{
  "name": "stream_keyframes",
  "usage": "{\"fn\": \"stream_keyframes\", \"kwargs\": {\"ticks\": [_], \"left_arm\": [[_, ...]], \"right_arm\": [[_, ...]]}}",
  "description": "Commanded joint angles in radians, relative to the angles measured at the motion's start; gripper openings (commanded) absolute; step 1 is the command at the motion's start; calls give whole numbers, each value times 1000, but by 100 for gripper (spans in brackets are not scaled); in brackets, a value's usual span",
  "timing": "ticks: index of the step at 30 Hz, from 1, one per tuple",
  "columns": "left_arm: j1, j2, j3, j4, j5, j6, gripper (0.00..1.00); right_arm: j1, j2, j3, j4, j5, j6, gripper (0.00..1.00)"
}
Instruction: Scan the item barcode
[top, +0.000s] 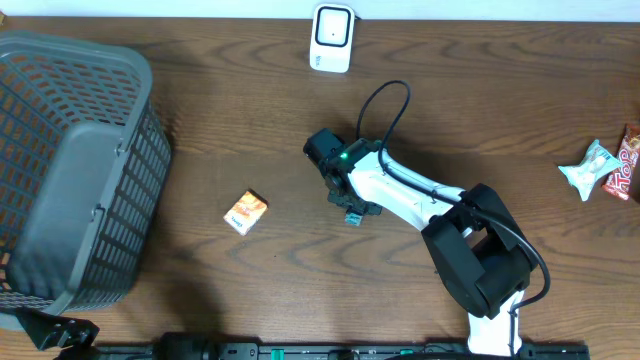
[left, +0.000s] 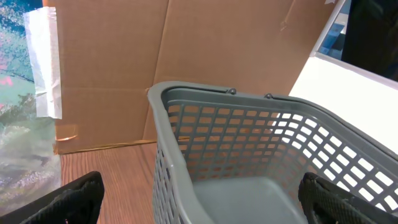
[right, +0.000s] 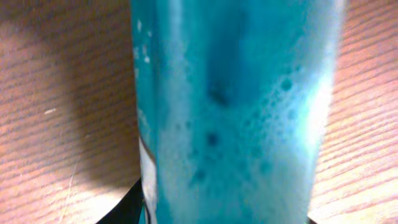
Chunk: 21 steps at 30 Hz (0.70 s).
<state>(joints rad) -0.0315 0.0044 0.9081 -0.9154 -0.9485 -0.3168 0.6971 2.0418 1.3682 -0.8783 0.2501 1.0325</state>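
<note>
Teal pack (right: 230, 124), printed with pale bubbles, fills my right wrist view and stands upright on the wood table (top: 200, 90). From overhead only a teal sliver of it shows, under my right gripper (top: 349, 203), near the table's middle. The gripper sits down over the pack with a finger to either side. Just a dark finger edge shows low in the wrist view, so I cannot tell whether the jaws pinch the pack or stand a little off it. No barcode or lettering can be read on the face turned to me, which is too near and blurred.

Upright, I judge, the pack offers me its narrow sides and leaves a flat face free for the scanner (top: 331, 37), the white unit at the far edge, well apart.

An orange box (top: 245, 212) lies to the left, its print too small to read. Two wrappers (top: 590, 168) sit at the right edge, and the red one may read "Top". My left gripper (left: 202, 200) hangs by the grey basket (top: 70, 170), jaws wide and empty, out of the way.
</note>
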Motion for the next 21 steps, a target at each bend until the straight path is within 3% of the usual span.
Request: {"fn": "stream_keyframes", "kwargs": {"ticks": [1,10,15,18,21], "left_arm": [[5,-2,-6,4,-14,5,100],[5,-2,-6,4,-14,5,100],[5,-2,-6,4,-14,5,100],[5,-2,-6,4,-14,5,100],[5,-2,-6,4,-14,5,100]], "right_arm": [[-2,28,-2,-16,122,-31,1],[-2,28,160,-365,440,21,1],[10,29,189,-402,555,11,1],[11,32,174,-293,528,-130,1],[16,43,135,-97,487,-436,1]]}}
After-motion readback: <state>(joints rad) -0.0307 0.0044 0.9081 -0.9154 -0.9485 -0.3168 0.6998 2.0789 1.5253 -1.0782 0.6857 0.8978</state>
